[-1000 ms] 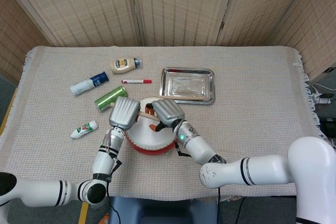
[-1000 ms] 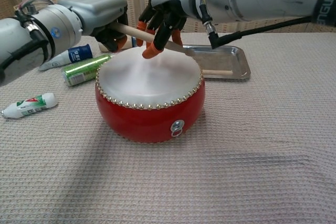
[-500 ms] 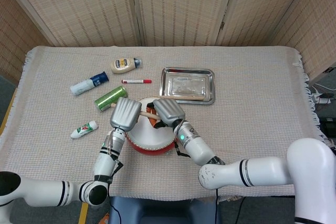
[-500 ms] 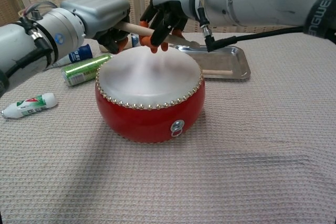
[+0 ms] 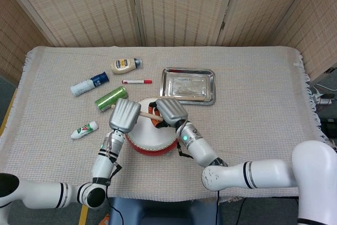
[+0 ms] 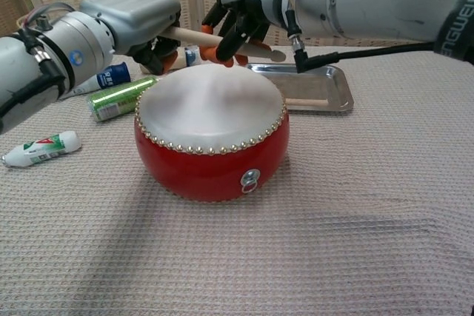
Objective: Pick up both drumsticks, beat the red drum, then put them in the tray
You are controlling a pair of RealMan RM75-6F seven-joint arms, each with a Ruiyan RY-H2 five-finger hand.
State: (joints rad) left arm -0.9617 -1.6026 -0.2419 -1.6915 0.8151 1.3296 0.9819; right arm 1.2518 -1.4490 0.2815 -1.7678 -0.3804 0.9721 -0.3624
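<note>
Left hand closed around a drumstick, stick angled across toward frame centre, above the back edge of the drum. Right hand wrapped around the same stick, tip raised clear of the white skin; looks like a hand-over, so the stick is likely passing from left hand to right. Drum sits centre of the chest view; both hands crowd over its far rim to pass the stick. Tray, upper centre of the head view just behind the drum, close for the final drop-off. One stick-like piece lies along its near edge; unclear what.
</note>
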